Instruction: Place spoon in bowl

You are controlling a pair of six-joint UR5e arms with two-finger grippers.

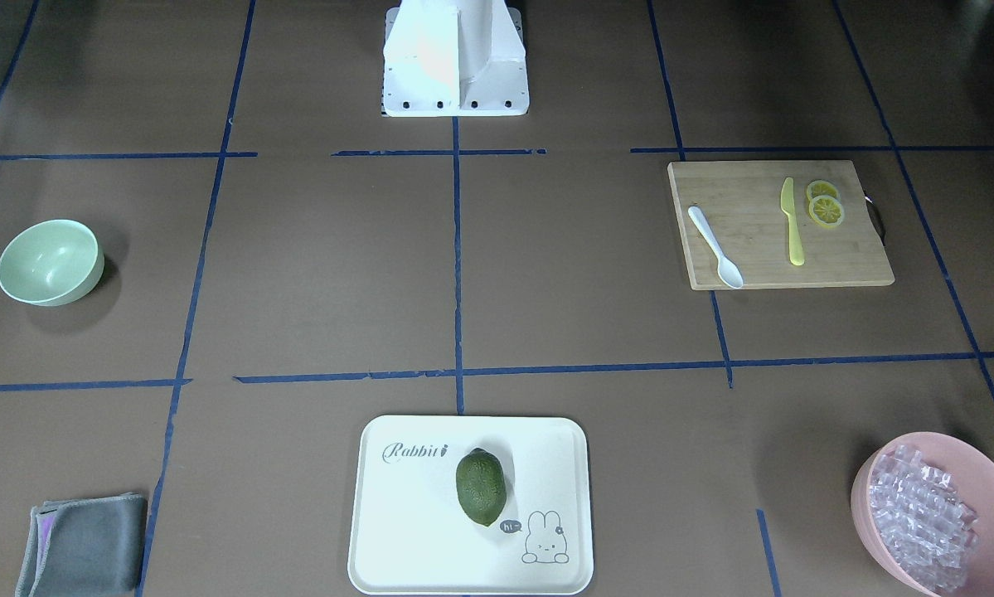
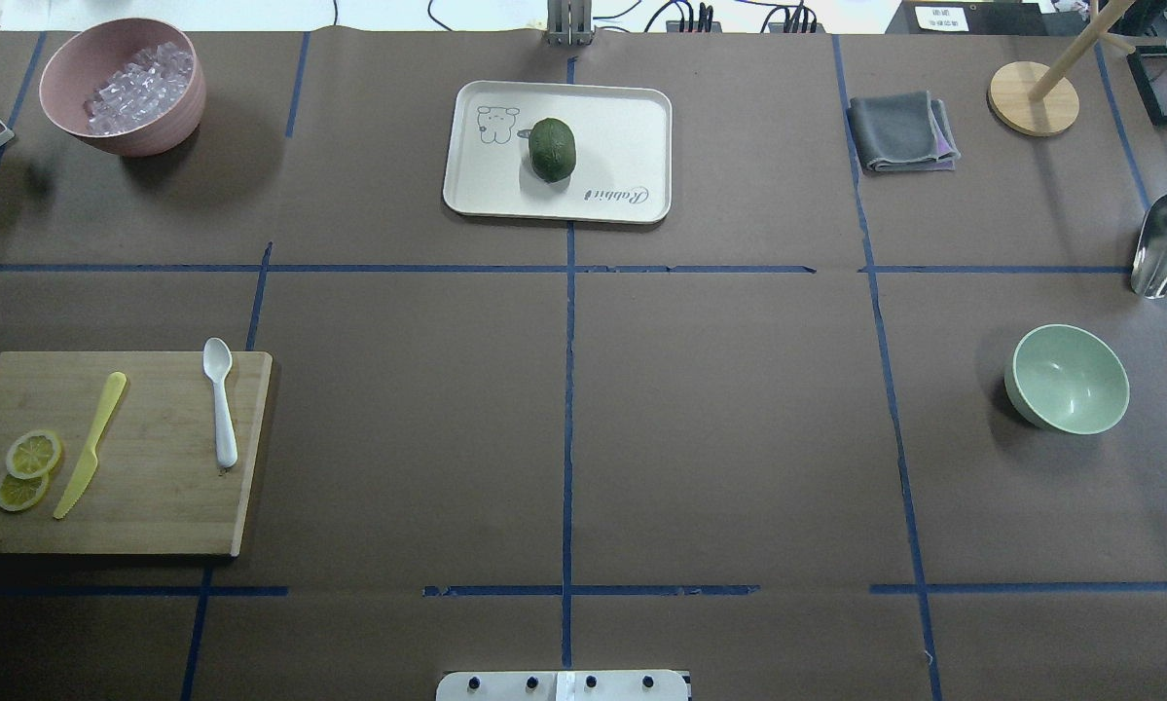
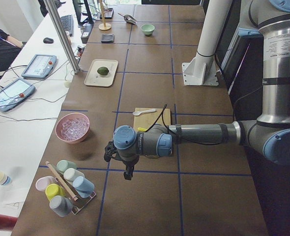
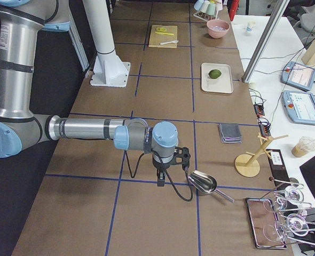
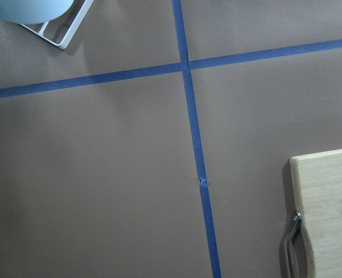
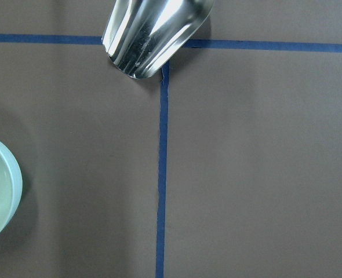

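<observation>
Brown worktop (image 2: 719,438) bore the white spoon (image 2: 220,401) on a cutting board (image 2: 155,487); the left gripper (image 3: 129,172), spread wide, needed a square mid-handle pinch.

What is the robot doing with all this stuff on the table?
Nothing is being held yet. The white spoon lies on the wooden cutting board, beside a yellow knife and lemon slices. The mint-green bowl sits empty on the far opposite side of the table. The left gripper hangs over the table past the board's end, and the right gripper hangs near a metal scoop. Both are open.
</observation>
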